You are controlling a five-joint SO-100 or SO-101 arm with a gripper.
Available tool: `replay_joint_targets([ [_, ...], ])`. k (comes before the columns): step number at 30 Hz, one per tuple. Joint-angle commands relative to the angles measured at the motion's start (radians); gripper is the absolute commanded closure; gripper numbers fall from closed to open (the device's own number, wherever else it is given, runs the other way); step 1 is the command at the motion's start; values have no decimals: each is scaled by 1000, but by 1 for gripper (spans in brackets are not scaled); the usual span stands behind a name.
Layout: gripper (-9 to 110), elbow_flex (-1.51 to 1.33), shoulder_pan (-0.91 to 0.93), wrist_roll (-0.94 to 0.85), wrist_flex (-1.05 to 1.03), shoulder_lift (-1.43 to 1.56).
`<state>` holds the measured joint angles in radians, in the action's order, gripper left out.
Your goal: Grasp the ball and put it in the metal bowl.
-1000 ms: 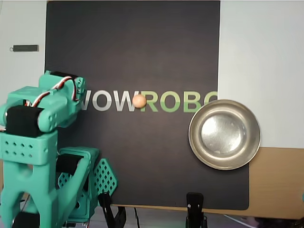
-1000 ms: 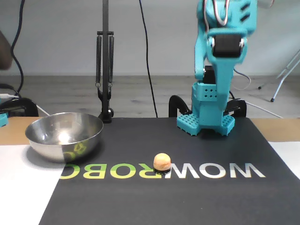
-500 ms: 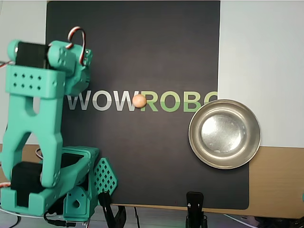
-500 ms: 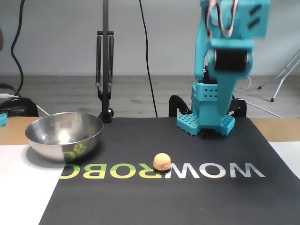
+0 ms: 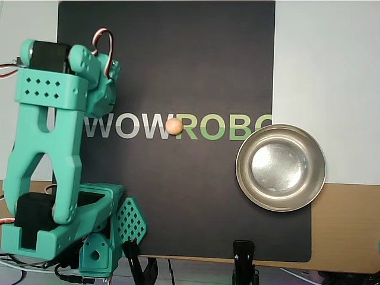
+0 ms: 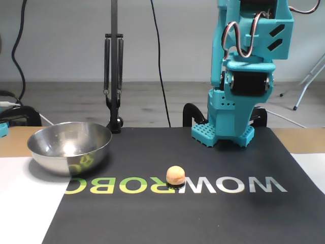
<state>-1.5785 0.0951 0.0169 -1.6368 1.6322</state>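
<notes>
The ball [image 5: 174,126] is a small peach-orange sphere lying on the black mat between the "W" and the "R" of the lettering; the fixed view shows the ball [image 6: 175,175] in the mat's middle. The metal bowl [image 5: 243,178] sits empty at the mat's right edge in the overhead view, and the bowl [image 6: 71,152] is at the left in the fixed view. My teal arm [image 5: 50,136] rises from its base at the lower left of the overhead view. Its wrist end [image 5: 98,86] hangs over the first "W", well left of the ball. I cannot make out the fingers.
The black mat [image 5: 178,53] with "WOWROBO" lettering covers most of the table, with white sheet [image 5: 326,59] to its right. Two black clamps [image 5: 243,261] grip the near edge. A lamp stand [image 6: 114,76] and cables stand behind the bowl in the fixed view.
The arm has unfolded from a tucked pose and lowered its gripper a little, its upper end swinging toward the mat's far-left part. Ball and bowl have not moved.
</notes>
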Motion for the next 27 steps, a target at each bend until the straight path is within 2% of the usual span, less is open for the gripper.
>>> replay_joint_targets([
  [1,102,29,5,-5,-3,0],
  [11,102,28,3,-3,5,-5],
  [20,102,-107,5,-5,150,3],
  [27,102,-130,34,-5,169,14],
])
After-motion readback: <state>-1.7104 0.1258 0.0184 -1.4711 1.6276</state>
